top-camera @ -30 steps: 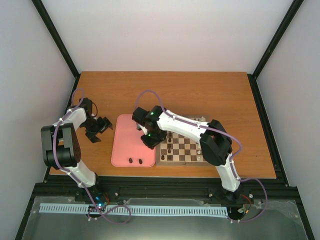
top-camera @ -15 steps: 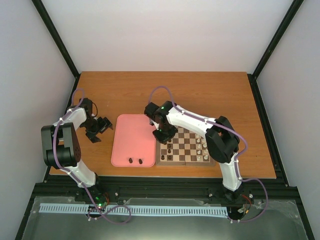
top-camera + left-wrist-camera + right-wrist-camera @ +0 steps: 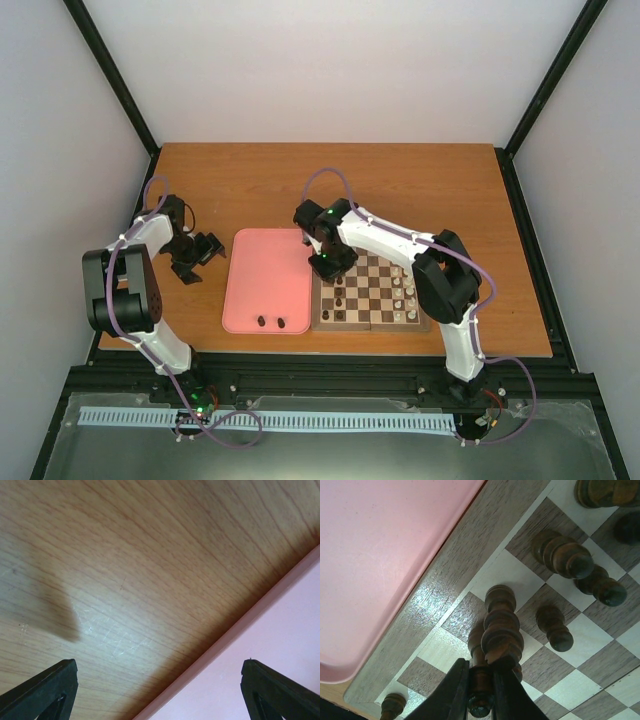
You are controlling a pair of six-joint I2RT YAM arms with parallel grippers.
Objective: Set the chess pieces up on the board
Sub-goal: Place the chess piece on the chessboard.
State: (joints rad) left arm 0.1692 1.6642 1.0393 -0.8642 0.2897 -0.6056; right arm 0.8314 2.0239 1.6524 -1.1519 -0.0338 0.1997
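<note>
The right pincer (image 3: 481, 700) is clenched on a dark chess piece (image 3: 480, 677) just above the board (image 3: 445, 595), at its left edge beside the pink tray (image 3: 380, 555) — a placing step. Next, I judge, comes a straight descent onto a free square, clear of the standing neighbours (image 3: 562, 555); the left pincer (image 3: 160, 690) hangs released over the table (image 3: 125, 555).
</note>
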